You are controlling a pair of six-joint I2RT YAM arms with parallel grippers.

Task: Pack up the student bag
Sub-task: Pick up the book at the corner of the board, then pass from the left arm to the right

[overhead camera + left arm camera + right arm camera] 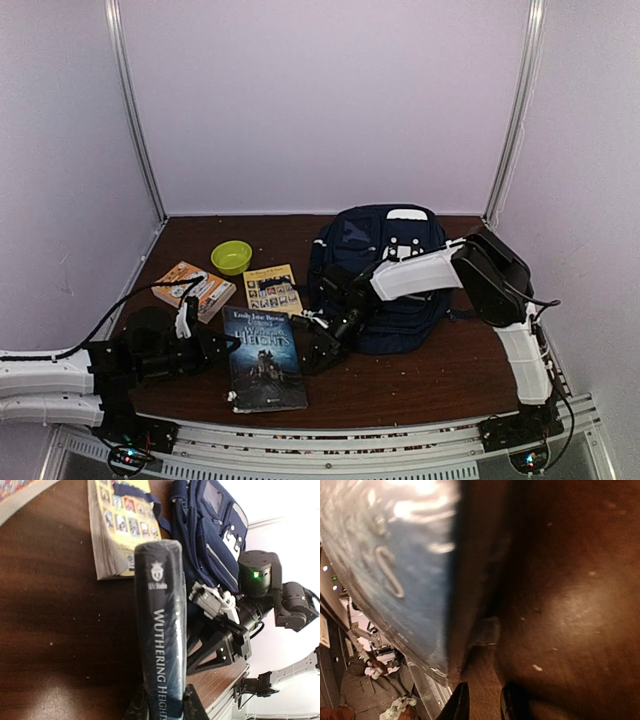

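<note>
A dark-brown table (430,375) is shown enclosed by plain white walls (320,100), with metal posts (140,130) at the back corners. A green bowl (232,257) is seen toward the back left. An orange booklet (195,288) and a yellow picture booklet (272,290) are laid flat in front of it. A dark paperback (265,358), titled Wuthering Heights, is set at the near middle of the table. Its spine is clamped by the left gripper (167,706), whose fingers are pressed against both sides. The right gripper (485,702) is held low over the table just beside the paperback's right edge, its jaws parted only a little, with nothing between them. The student bag (385,275) is laid at the back right, front pockets up, beyond the paperback and well apart from the left gripper. The right arm (415,275) is stretched across the bag, and the right gripper is placed near its front left corner.
</note>
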